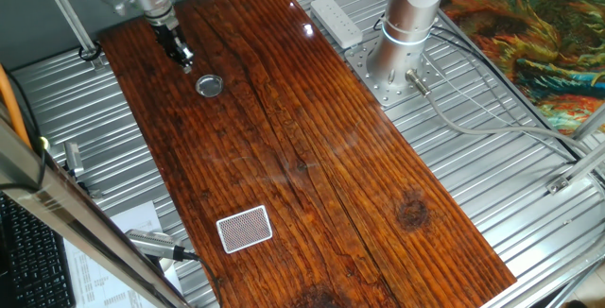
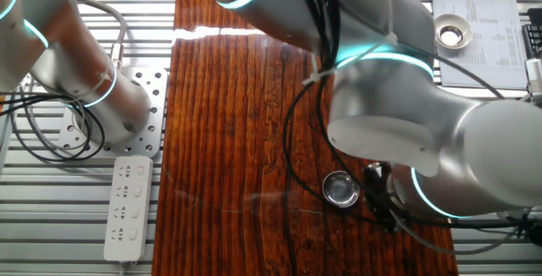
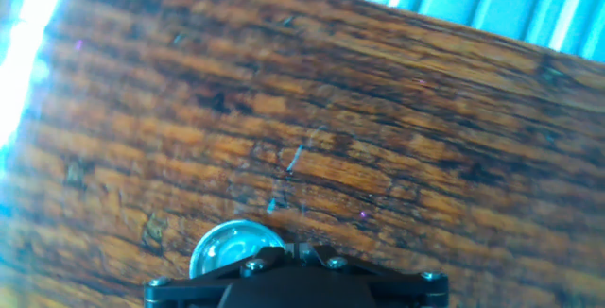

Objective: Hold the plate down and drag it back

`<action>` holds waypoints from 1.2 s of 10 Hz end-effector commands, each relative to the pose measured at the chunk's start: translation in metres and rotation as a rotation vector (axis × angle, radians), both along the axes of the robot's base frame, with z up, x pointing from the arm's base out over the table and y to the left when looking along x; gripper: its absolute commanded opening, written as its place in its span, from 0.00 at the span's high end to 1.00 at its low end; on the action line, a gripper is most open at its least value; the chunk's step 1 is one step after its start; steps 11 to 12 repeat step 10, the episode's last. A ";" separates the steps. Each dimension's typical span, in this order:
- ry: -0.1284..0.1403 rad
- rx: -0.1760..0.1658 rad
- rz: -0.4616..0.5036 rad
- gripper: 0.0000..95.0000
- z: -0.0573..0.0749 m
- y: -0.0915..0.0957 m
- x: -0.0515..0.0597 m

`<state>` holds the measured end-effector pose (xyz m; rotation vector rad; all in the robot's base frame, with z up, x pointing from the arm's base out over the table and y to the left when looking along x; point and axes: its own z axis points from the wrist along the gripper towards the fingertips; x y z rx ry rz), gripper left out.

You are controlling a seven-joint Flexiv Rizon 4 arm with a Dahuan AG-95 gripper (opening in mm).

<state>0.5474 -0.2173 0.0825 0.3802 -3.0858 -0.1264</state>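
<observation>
The plate (image 1: 209, 85) is a small round shiny silver dish on the wooden table, near its far left end. It also shows in the other fixed view (image 2: 340, 188) and at the bottom of the hand view (image 3: 230, 248). My gripper (image 1: 186, 61) stands just beside the plate, on its far side, close above the wood; its tip is off the plate. The fingers look pressed together with nothing between them. In the other fixed view the gripper (image 2: 378, 198) is to the right of the plate, mostly hidden by the arm.
A red-and-white lattice card (image 1: 245, 229) lies near the table's front. A white power strip (image 1: 337, 20) and the arm's base (image 1: 402, 53) stand on the metal bench. A second silver dish (image 2: 453, 32) sits on paper off the table.
</observation>
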 end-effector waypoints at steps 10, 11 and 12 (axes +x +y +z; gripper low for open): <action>-0.110 -0.023 -0.198 1.00 0.035 0.006 -0.011; -0.110 -0.023 -0.198 1.00 0.035 0.006 -0.011; -0.110 -0.023 -0.198 1.00 0.035 0.006 -0.011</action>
